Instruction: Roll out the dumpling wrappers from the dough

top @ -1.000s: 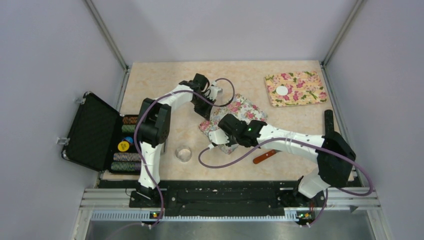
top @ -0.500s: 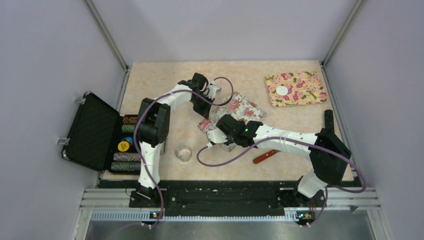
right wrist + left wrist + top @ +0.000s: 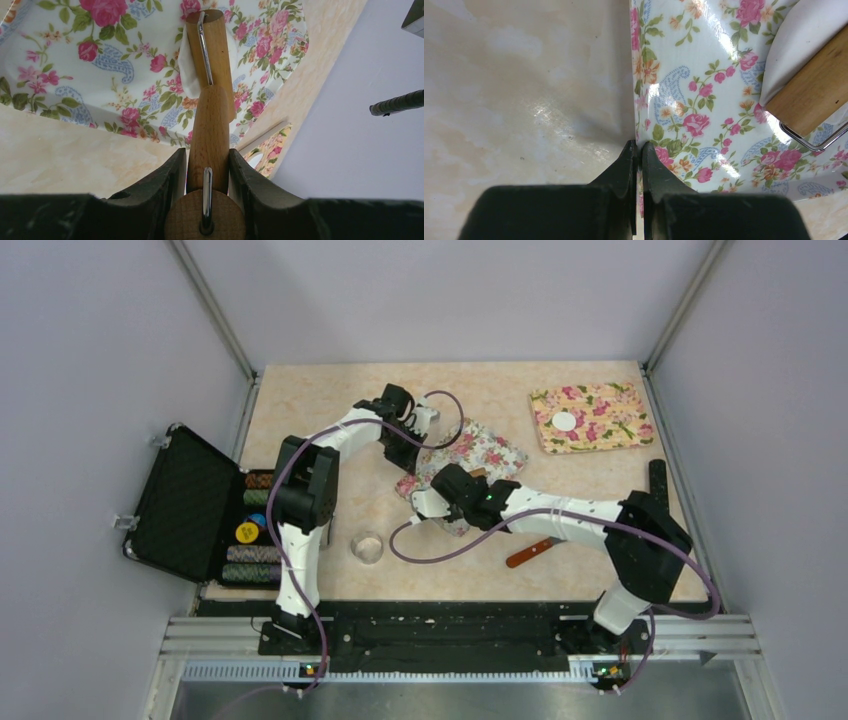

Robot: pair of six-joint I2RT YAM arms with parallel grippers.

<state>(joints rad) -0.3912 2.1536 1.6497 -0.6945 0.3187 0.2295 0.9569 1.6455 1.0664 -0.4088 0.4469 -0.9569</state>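
The left gripper (image 3: 639, 148) is pinched together on the edge of the floral mat (image 3: 704, 100), at the mat's 9 o'clock side, and bare counter (image 3: 524, 100) runs open beyond that edge. The right gripper (image 3: 207, 156) is clamped on the handle of the wooden rolling pin (image 3: 209, 125), whose roller lies on the dough (image 3: 187, 70) on the mat. At 2 o'clock, well apart, a second mat (image 3: 600, 430) carries one dumpling wrapper (image 3: 565, 421), with open counter between the mats.
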